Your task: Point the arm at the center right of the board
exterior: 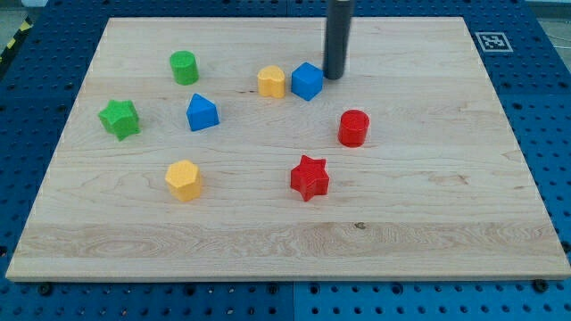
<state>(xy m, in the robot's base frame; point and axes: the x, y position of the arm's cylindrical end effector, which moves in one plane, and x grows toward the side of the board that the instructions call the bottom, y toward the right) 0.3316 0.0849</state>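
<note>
My tip (334, 76) rests on the wooden board (428, 205) near the view's top, just right of a blue cube (307, 81). A yellow block (271, 81) sits left of that cube. A red cylinder (353, 127) lies below and right of my tip, and a red star (310, 177) lies lower. A blue block (202, 112), a green cylinder (184, 68), a green star (119, 119) and a yellow hexagonal block (184, 180) lie on the board's left half. The rod enters from the view's top.
A black and white marker tag (490, 41) is at the board's top right corner. A blue perforated table (544, 107) surrounds the board.
</note>
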